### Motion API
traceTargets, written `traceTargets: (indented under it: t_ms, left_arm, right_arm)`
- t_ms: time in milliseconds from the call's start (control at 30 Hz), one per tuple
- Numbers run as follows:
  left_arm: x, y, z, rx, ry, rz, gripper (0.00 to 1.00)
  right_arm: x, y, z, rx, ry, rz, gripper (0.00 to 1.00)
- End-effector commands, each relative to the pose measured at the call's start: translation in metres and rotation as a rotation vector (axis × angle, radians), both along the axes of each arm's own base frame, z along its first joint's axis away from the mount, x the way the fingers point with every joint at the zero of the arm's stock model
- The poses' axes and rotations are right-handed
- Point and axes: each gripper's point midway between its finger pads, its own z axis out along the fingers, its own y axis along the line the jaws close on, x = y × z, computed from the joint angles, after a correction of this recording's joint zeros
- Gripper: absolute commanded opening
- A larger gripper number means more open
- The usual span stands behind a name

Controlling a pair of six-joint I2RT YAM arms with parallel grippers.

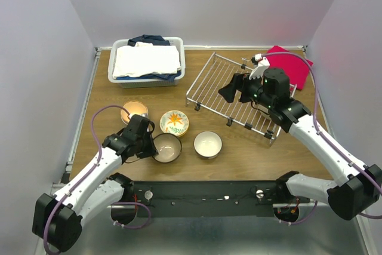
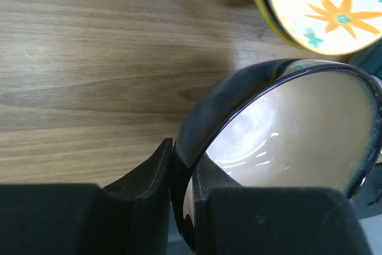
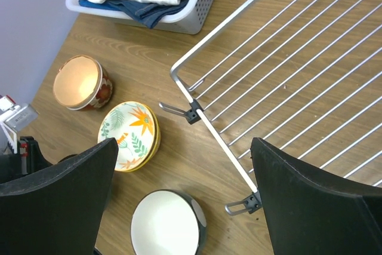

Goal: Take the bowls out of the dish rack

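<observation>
Wooden table point(image 1: 239, 147) and its load. Far left: white bin point(image 1: 143, 79) of folded cloth. Far right: wire dish rack point(image 1: 206, 85), set askew, with a red cloth point(image 1: 295, 64) in the corner beyond it. Near left, loosely clustered and mouth-up: orange-lined bowl point(image 1: 135, 110), flower-patterned bowl point(image 1: 174, 122), white-lined bowl point(image 1: 208, 144), dark-rimmed bowl point(image 1: 167, 147).

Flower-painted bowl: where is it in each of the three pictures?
Top external: flower-painted bowl left of centre.
Left wrist: top right corner, cut off, above the dark-rimmed bowl.
Right wrist: left of centre, near the dish rack corner.
Shared landmark: the wooden table under it.
</observation>
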Motion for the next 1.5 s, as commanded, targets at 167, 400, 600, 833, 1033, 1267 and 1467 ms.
traceTargets:
  t_ms: [167,400,600,833,1033,1267,1467]
  left_arm:
    - [0.008,-0.005,-0.023,-0.048,-0.015,0.115,0.1]
    - [0.01,-0.001,-0.026,-0.031,-0.046,0.144,0.37]
    - [0.016,0.001,-0.006,-0.053,-0.119,0.171,0.67]
    - [0.023,0.008,0.041,-0.068,-0.253,0.17,0.99]
    - [0.035,0.024,0.096,-0.05,-0.443,0.186,0.99]
    - [0.044,0.064,0.155,-0.002,-0.805,0.277,0.99]
    - [0.043,0.084,0.162,0.064,-0.948,0.297,0.99]
  right_arm:
    - [-0.003,-0.027,-0.007,-0.08,-0.025,-0.104,1.0]
    - [-0.004,-0.044,-0.027,-0.128,0.024,-0.191,1.0]
    - [-0.002,-0.07,-0.049,-0.208,0.092,-0.327,1.0]
    - [0.003,-0.11,-0.073,-0.317,0.164,-0.515,1.0]
    - [0.01,-0.146,-0.091,-0.331,0.231,-0.629,1.0]
    - [0.014,-0.183,-0.12,-0.371,0.301,-0.702,1.0]
    - [0.023,-0.181,-0.135,-0.359,0.304,-0.638,1.0]
